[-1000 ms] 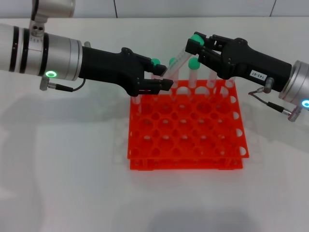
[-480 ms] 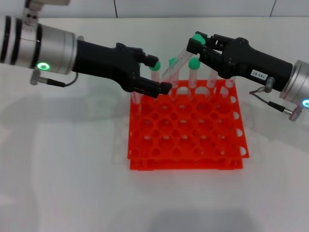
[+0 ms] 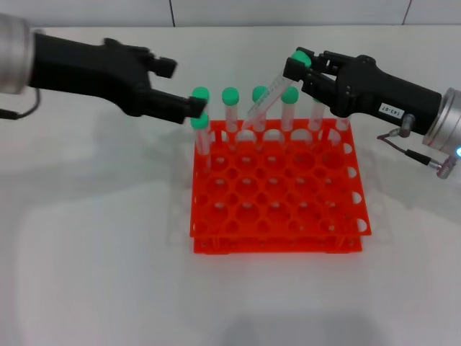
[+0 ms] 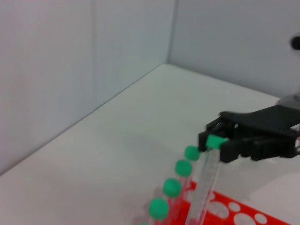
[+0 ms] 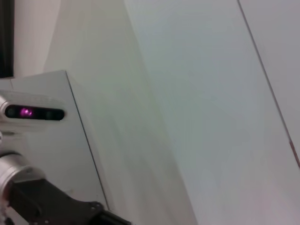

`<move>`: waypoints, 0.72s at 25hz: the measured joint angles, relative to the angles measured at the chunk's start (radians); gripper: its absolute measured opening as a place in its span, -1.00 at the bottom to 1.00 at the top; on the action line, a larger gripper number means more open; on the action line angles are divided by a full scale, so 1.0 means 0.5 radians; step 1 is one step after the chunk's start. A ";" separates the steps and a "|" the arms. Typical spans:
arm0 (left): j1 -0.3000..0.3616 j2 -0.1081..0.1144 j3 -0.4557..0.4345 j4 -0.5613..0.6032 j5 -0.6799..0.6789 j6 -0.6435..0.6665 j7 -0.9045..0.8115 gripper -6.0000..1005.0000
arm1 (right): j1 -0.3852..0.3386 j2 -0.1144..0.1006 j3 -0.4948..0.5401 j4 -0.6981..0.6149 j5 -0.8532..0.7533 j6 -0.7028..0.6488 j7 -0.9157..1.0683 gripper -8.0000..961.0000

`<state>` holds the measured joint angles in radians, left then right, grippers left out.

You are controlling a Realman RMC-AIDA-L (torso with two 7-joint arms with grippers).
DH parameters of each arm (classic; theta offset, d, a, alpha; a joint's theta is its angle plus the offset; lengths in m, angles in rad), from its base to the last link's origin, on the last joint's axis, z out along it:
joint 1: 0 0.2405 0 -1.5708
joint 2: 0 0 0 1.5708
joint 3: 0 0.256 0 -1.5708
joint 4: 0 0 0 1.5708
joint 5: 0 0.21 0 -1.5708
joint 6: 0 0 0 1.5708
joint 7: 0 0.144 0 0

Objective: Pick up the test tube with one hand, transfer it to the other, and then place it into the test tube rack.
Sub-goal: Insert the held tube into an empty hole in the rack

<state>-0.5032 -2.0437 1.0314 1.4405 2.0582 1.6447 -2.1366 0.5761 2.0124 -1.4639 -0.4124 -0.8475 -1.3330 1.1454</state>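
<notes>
Test tube [image 3: 265, 101], clear with a green cap, slants over the back row of the orange test tube rack [image 3: 277, 191], its cap end pinched by the right gripper's [image 3: 297, 65] fingers (the arm with the white label). Left gripper [image 3: 184, 86] hovers beside the rack's far-left corner, fingers spread and holding nothing. Other green-capped tubes [image 3: 230, 112] stand upright in the rack.

The test tube rack [image 3: 277, 191] sits on the bench [image 3: 94, 259]; other tubes [image 3: 230, 108] stand in its far row, the test tube [image 3: 268, 94] leans above that row, left end effector [image 3: 180, 90] left of it, right end effector [image 3: 302, 68] at its top
</notes>
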 joint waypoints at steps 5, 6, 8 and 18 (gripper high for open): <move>0.234 -0.014 -0.097 0.243 -0.012 0.091 -0.081 0.77 | 0.034 -0.005 0.004 -0.027 -0.072 0.016 -0.001 -0.43; 0.297 -0.027 -0.123 0.293 -0.015 0.100 -0.061 0.77 | 0.044 -0.007 0.004 -0.029 -0.086 0.025 0.003 -0.43; 0.414 -0.050 -0.153 0.353 -0.018 0.104 0.010 0.77 | 0.063 -0.012 0.005 -0.030 -0.106 0.036 0.009 -0.43; 0.788 -0.076 -0.177 0.231 -0.190 0.039 0.438 0.77 | 0.163 -0.023 0.008 -0.069 -0.262 0.076 0.079 -0.43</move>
<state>-0.1093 -2.0819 0.9428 1.5558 1.9630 1.6642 -1.9177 0.6577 2.0010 -1.4596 -0.4470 -0.9784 -1.2953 1.1850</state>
